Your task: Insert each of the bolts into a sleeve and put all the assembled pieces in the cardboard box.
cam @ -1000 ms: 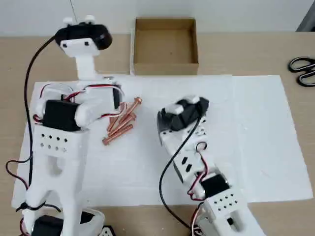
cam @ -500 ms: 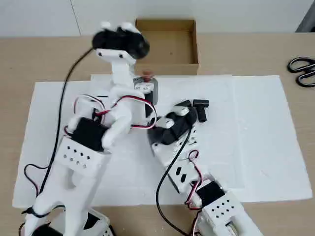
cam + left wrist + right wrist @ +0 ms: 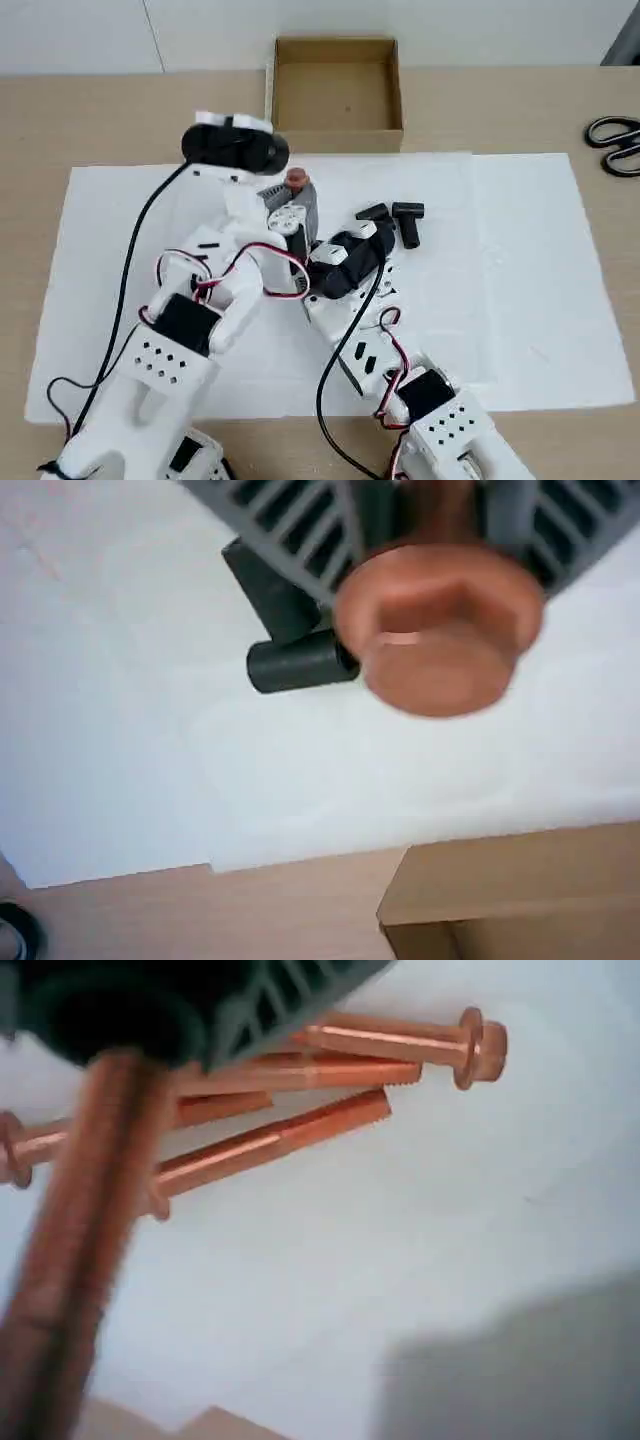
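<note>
My left gripper (image 3: 292,205) is shut on a copper bolt (image 3: 296,180) near the mat's middle, head upward; in the left wrist view the bolt head (image 3: 435,630) sits between the grey fingers (image 3: 290,530). My right gripper (image 3: 322,262) is right beside it, partly under the left arm, and appears shut on a black sleeve (image 3: 95,1010). A threaded bolt shaft (image 3: 85,1240) meets that sleeve's end. Two loose black sleeves (image 3: 373,212) (image 3: 408,222) lie just right of the grippers. Several loose bolts (image 3: 300,1130) rest on the mat. The cardboard box (image 3: 335,140) stands open at the back.
A white foam mat (image 3: 520,280) covers most of the table, with free room on its right half. Black scissors (image 3: 615,145) lie at the far right edge. The box corner (image 3: 520,880) lies just beyond the mat's back edge.
The left arm has swung from the mat's left side to the centre carrying a bolt and now covers the bolt pile. The right gripper drew back from the sleeves toward it.
</note>
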{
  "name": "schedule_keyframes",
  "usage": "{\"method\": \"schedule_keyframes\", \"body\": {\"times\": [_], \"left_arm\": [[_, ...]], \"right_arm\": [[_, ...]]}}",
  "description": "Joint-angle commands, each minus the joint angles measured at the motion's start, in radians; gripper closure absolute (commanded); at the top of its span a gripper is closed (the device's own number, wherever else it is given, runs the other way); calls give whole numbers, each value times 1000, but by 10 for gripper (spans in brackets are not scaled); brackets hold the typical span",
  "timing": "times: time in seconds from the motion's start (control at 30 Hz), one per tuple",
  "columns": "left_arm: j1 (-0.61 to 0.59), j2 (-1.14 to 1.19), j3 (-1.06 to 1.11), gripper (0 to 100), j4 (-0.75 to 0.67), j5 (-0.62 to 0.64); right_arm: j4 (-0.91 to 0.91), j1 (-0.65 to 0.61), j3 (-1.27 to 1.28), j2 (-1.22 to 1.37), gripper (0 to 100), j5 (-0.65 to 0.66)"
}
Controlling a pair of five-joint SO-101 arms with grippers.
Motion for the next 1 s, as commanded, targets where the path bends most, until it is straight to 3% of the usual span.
{"method": "schedule_keyframes", "body": {"times": [0.0, 0.97], "left_arm": [[0, -43, 1, 995, -35, 5], [8, -48, 85, 995, -8, 91]], "right_arm": [[-25, -4, -8, -21, 995, 5], [-25, -2, -6, -21, 995, 5]]}}
